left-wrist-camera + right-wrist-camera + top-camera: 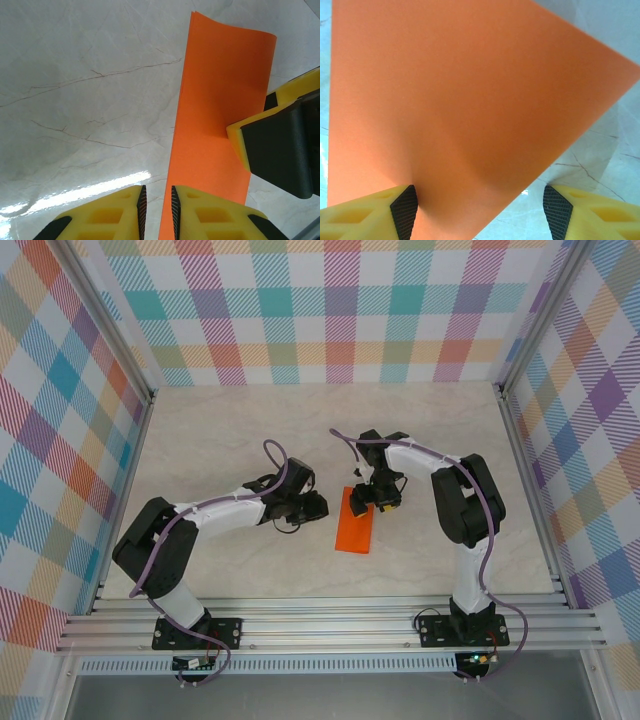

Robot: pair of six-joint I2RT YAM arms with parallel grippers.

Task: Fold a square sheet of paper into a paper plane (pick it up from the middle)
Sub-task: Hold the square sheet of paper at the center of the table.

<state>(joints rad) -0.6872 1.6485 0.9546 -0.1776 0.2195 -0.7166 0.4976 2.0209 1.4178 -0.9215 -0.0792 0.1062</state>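
The orange sheet [356, 525] sits near the middle of the table [230, 430]. From above it reads as a narrow strip running roughly 12 to 6 o'clock; I cannot tell whether it is folded or tipped up.

The left gripper [318, 508] is at the sheet's 9 o'clock. In its wrist view the left gripper [158, 192] has its yellow fingers drawn close, with a slim slit of table showing between the pads. The sheet [215, 90] rises toward 12 o'clock, and its left edge runs down beside the right-hand pad. Whether that edge is pinched I cannot tell.

The right gripper [380, 502] is at the sheet's 2 o'clock. One of its fingers [240, 140] presses the paper's right edge in the left wrist view.

In its own view the right gripper [480, 200] stands spread wide. The pad at 7 o'clock [405, 210] touches the sheet [470, 90], which dimples there. The pad at 5 o'clock [557, 207] hangs over bare table.
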